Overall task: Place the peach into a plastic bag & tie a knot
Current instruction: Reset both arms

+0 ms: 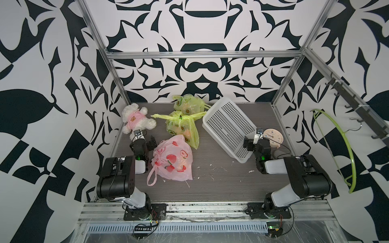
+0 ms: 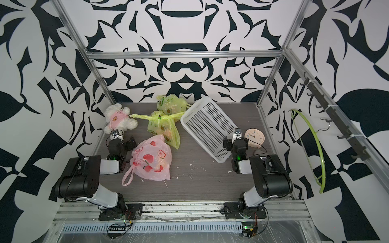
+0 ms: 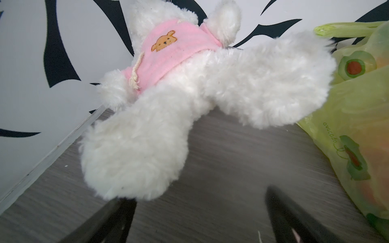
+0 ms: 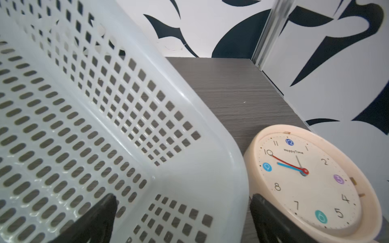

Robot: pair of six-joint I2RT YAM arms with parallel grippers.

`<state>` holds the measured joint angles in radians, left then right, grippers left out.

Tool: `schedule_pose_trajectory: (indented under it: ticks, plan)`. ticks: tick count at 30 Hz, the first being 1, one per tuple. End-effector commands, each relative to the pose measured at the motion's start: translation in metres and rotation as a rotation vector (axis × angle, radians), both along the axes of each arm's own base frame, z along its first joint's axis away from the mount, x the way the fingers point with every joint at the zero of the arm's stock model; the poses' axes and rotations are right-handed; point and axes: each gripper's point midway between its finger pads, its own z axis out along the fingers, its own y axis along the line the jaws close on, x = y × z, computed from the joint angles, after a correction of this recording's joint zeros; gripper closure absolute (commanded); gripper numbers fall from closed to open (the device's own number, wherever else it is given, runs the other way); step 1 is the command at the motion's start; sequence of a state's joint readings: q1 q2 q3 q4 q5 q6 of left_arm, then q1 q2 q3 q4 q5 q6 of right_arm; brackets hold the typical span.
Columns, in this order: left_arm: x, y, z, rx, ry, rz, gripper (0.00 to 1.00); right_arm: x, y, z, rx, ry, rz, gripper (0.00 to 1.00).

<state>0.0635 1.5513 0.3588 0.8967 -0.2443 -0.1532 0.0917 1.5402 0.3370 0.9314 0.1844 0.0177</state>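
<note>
Pink plastic bag, printed with red fruit, lies on the grey table left of centre. Its neck is gathered into what looks like a knot on its left side, and a handle loop trails toward the front edge. An orange patch shows through the film, and whether that is the peach I cannot tell. The left gripper sits low, just beside the bag's far left edge. Its jaws stand apart with nothing between them, and in the left wrist view its dark fingers frame bare tabletop in front of a white teddy bear in a pink shirt. Beyond the pink bag lie two green avocado-print bags, the nearer one tied with its handles spread out, the farther one by the back wall. The right gripper is at the near corner of a white perforated basket set askew on the table. Its jaws are wide, and in the right wrist view one finger is over the basket's floor and another is outside the rim, beside a cream wall clock lying face up. Whether either finger touches the basket I cannot tell. A green hanger hangs on the right wall.
</note>
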Motion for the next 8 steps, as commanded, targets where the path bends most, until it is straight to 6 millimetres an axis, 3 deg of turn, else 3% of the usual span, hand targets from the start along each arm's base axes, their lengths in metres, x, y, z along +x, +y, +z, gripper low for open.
schedule_pose_trajectory:
  ticks: [1,8]
  plan:
    - [0.0032,-0.0011,0.0088,0.002,-0.028,-0.009,0.00,0.0052,0.0102,-0.0056,-0.010,0.036,0.061,0.00]
    - [0.0029,-0.0011,0.0086,0.003,-0.028,-0.009,0.01,0.0012,0.0047,-0.0034,-0.002,0.020,0.037,0.00]
